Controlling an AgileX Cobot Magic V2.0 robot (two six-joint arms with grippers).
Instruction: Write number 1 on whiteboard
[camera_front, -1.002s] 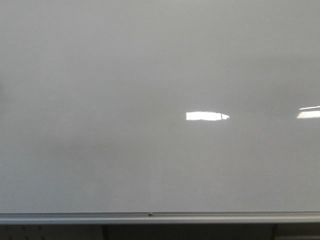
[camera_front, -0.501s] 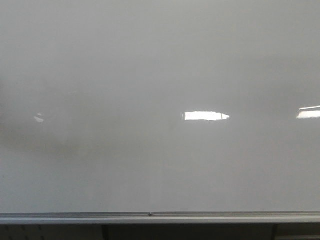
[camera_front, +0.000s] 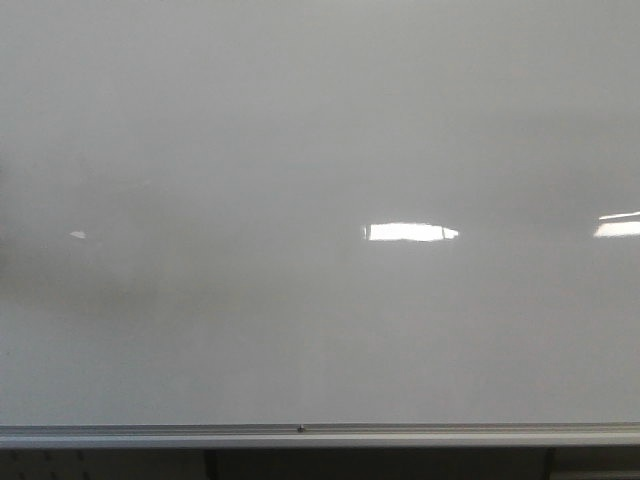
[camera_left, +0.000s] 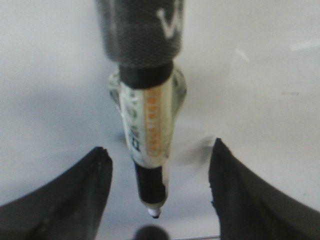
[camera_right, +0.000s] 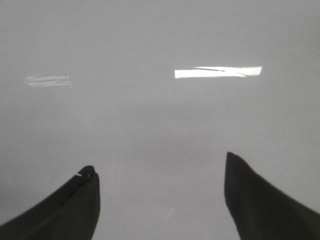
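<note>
Faint shadow on board (camera_front: 320, 150) left side thinner than 0.5 s ago; no stroke yet; left gripper (camera_left: 159, 165) fingers wide, marker (camera_left: 147, 130) mounted between; right gripper (camera_right: 160, 195) wide, empty.

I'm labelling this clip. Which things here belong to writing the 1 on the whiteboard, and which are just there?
For the job:
whiteboard, no 1 visible on it yet
marker, uncapped, between the spread fingers of the left gripper

Just there:
right gripper, open and empty
silver rail under the board
light reflections on the board
</note>
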